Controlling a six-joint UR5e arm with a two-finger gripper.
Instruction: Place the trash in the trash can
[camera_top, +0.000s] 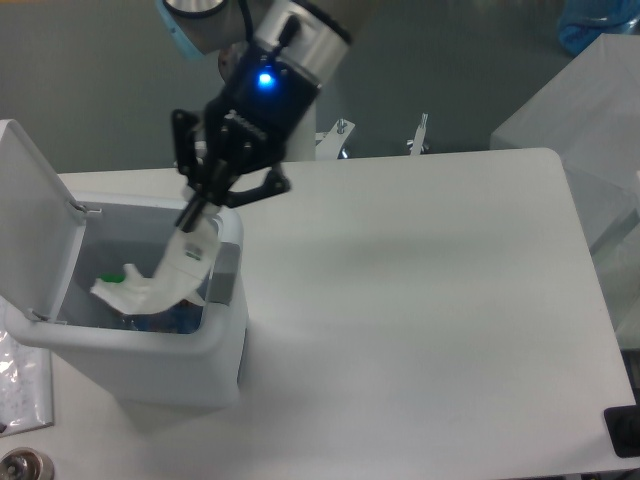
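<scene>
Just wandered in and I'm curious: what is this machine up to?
The robot arm's pincer is shut on a crumpled clear plastic wrapper and holds it over the open white trash can, whose lid is flipped up. The wrapper dangles into the opening but hasn't been let go. Something blue already lies inside the can.
</scene>
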